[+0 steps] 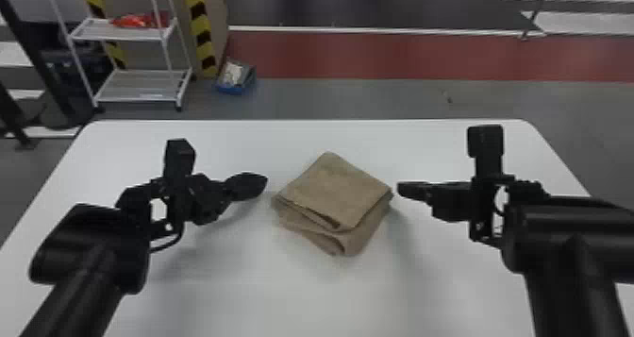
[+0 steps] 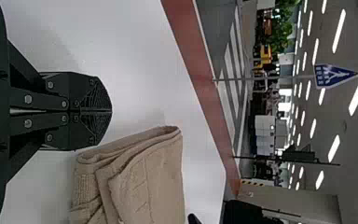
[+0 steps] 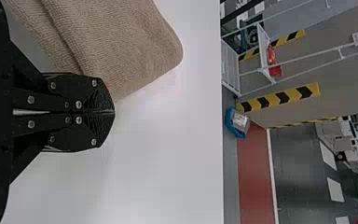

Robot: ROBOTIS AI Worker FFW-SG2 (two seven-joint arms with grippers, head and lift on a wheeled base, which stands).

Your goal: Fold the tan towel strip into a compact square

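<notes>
The tan towel strip [image 1: 336, 189] lies folded in uneven, stacked layers, corner-on, on the white table [image 1: 264, 289].

Passage over bench [image 1: 292, 298], lower centre of frame; folded towel strip [image 1: 337, 185] blocks middle, left pincer [image 1: 265, 180], right pincer [image 1: 400, 189] flanking.

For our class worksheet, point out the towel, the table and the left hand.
Towel [image 1: 337, 189]: head view, top folded layer.
Table [image 1: 264, 298]: head view, bare top, near side.
Left hand [image 2: 110, 111]: left wrist view, where its fingertips meet.
</notes>
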